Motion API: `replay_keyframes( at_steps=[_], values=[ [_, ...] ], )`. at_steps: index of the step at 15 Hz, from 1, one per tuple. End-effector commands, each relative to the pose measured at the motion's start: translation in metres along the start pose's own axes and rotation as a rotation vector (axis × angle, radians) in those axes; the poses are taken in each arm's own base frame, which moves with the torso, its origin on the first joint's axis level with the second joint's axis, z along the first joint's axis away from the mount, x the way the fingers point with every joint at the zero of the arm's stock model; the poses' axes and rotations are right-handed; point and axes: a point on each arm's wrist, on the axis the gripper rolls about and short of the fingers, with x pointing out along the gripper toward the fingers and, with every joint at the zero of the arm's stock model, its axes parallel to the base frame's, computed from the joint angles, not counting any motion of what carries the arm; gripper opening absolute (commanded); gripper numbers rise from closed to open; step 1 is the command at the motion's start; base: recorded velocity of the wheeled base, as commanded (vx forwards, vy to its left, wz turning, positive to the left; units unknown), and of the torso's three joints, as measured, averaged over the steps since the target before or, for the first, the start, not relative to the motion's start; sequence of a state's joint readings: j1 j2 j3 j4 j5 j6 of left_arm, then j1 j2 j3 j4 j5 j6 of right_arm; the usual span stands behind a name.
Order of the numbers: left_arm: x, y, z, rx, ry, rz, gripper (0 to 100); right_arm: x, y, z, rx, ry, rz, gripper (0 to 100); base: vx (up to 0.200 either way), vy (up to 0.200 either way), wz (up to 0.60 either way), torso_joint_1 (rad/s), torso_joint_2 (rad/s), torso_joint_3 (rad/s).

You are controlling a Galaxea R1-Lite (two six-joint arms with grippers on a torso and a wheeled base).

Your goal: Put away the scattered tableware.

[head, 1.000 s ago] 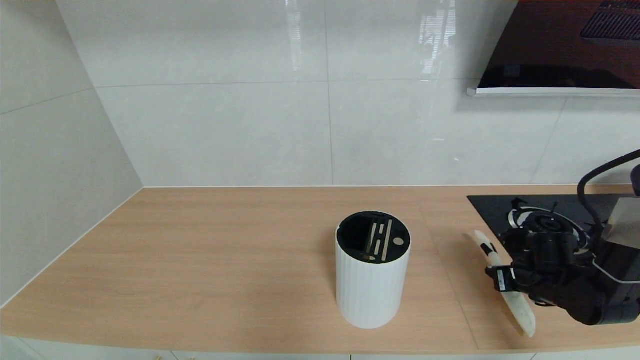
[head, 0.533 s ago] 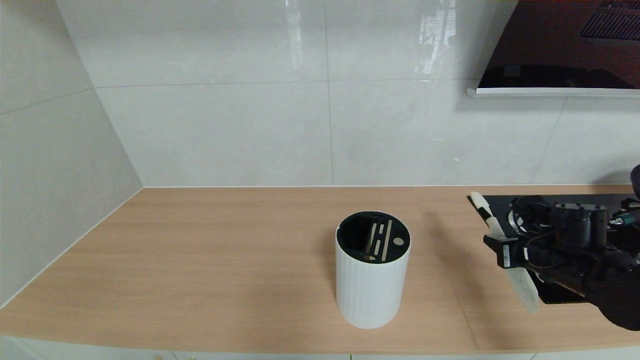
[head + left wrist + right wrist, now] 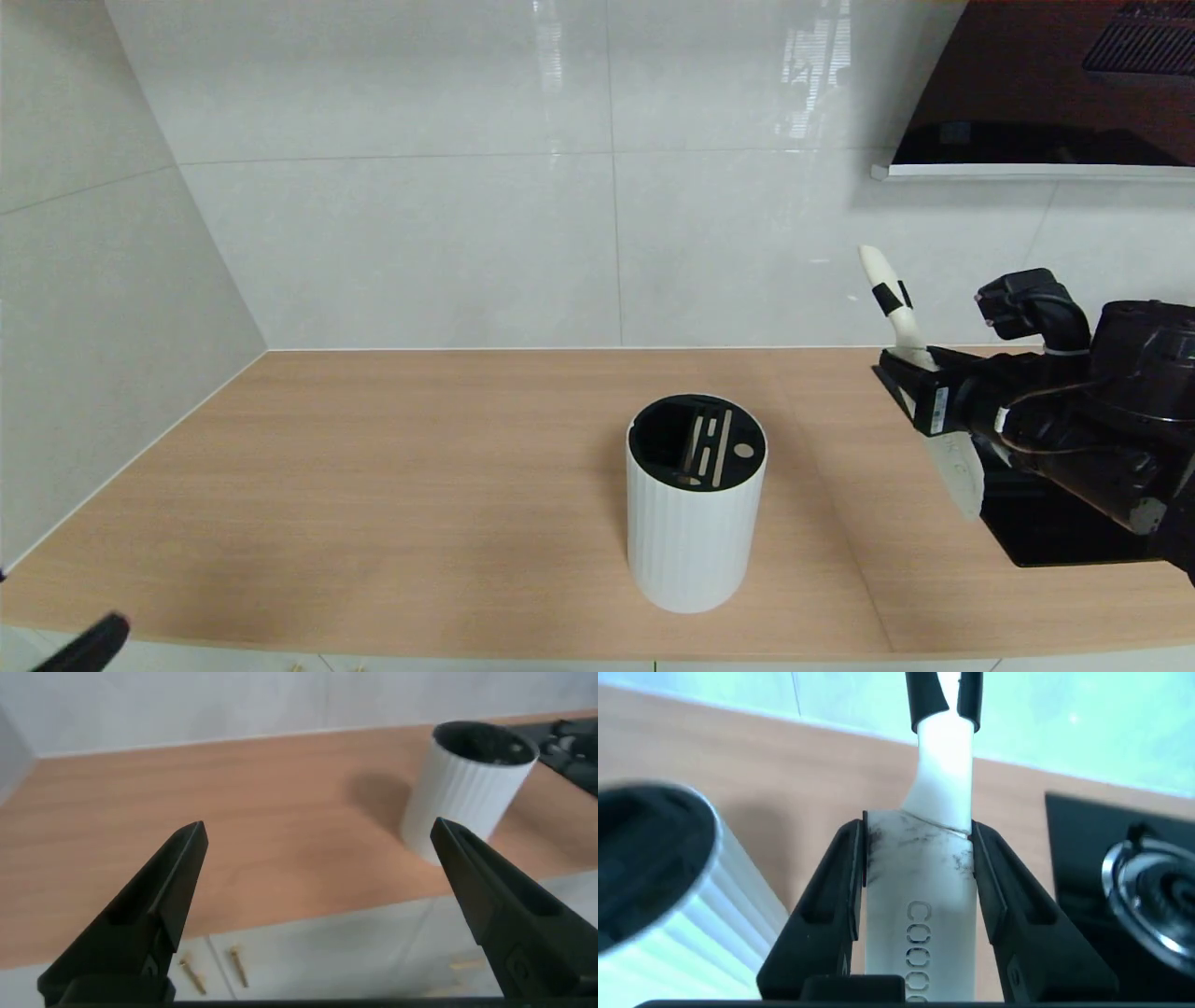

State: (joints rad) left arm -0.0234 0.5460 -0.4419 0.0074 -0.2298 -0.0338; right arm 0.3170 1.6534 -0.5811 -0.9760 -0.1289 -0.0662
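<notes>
The right gripper [image 3: 924, 397], jaws closed on a white knife [image 3: 901, 322], holds it blade-down above the counter [image 3: 420, 467], right of the slotted holder [image 3: 695, 523]; next, I judge, it must carry the blade left over a slot, while the left gripper [image 3: 318, 831] sits wide open, holding nothing, near left.

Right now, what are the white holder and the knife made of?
The ribbed holder looks like matte white plastic or ceramic: no shine on its ridges. The knife in the right gripper seems white ceramic or plastic: pale blade, no metal gleam.
</notes>
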Motion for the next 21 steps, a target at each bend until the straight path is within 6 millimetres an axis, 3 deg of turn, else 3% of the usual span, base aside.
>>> replay_keyframes(
  at_steps=[1, 3, 5, 8, 10, 15, 18, 21],
  values=[
    [0.095, -0.008, 0.045, -0.155, 0.09, -0.236, 100, 0.001, 0.003, 0.008, 0.003, -0.027, 0.011, 0, 0.0, 0.0, 0.0, 0.0, 0.0, 0.0],
    [0.119, -0.032, 0.059, -0.293, 0.047, -0.404, 100, 0.004, 0.011, 0.015, 0.002, -0.041, 0.041, 0, 0.0, 0.0, 0.0, 0.0, 0.0, 0.0],
    [0.14, -0.047, 0.057, -0.354, 0.066, -0.478, 100, 0.005, 0.026, 0.023, -0.001, -0.052, 0.089, 0, 0.0, 0.0, 0.0, 0.0, 0.0, 0.0],
    [0.205, -0.07, 0.045, -0.35, 0.044, -0.546, 100, 0.01, 0.056, 0.043, -0.008, -0.058, 0.182, 0, 0.0, 0.0, 0.0, 0.0, 0.0, 0.0],
    [0.234, -0.078, 0.044, -0.348, -0.013, -0.567, 100, 0.006, 0.068, 0.034, -0.004, -0.026, 0.229, 0, 0.0, 0.0, 0.0, 0.0, 0.0, 0.0],
    [0.247, -0.089, 0.031, -0.36, 0.045, -0.647, 100, -0.005, 0.093, 0.037, 0.009, -0.035, 0.312, 0, 0.0, 0.0, 0.0, 0.0, 0.0, 0.0],
    [0.258, -0.098, 0.046, -0.501, 0.065, -0.724, 100, -0.013, 0.108, 0.039, 0.038, -0.038, 0.356, 0, 0.0, 0.0, 0.0, 0.0, 0.0, 0.0],
    [0.269, -0.101, 0.033, -0.523, 0.107, -0.72, 100, -0.02, 0.121, 0.04, 0.049, -0.037, 0.38, 0, 0.0, 0.0, 0.0, 0.0, 0.0, 0.0]
  ],
)
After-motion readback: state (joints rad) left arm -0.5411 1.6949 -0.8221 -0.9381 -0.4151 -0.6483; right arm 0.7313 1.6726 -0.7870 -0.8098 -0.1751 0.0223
